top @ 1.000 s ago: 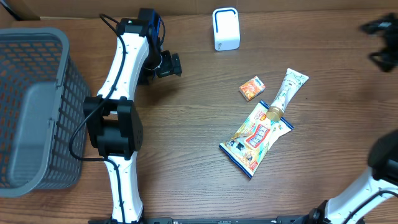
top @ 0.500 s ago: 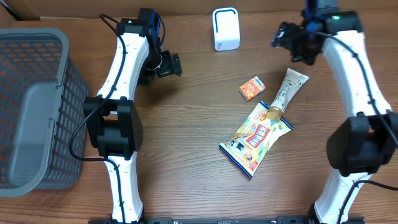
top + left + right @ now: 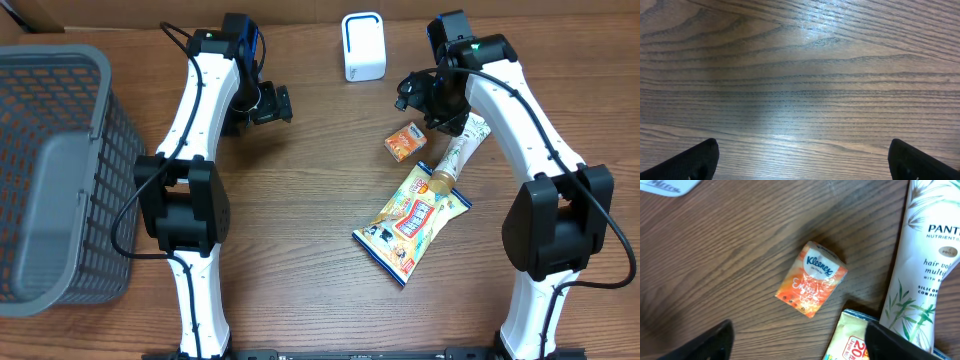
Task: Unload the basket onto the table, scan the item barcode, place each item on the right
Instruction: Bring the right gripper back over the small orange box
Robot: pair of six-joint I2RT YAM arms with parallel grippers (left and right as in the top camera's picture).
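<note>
Three items lie on the wooden table: a small orange Kleenex pack [image 3: 405,142] [image 3: 812,278], a white Pantene tube [image 3: 462,145] [image 3: 925,265] and a yellow snack bag [image 3: 410,222] [image 3: 850,340]. The white barcode scanner [image 3: 363,46] stands at the back. My right gripper [image 3: 422,105] [image 3: 800,345] hovers just behind the Kleenex pack, open, with nothing between its fingers. My left gripper [image 3: 272,105] [image 3: 802,162] stands wide open over bare wood at the back left, far from the items.
A grey mesh basket [image 3: 55,170] fills the left side of the table. One corner of the scanner [image 3: 670,186] shows at the top left of the right wrist view. The tube's cap rests against the top of the snack bag.
My right arm has swung in from the far right edge to above the Kleenex pack, its jaws narrowing slightly. The left arm and the items have not moved.
</note>
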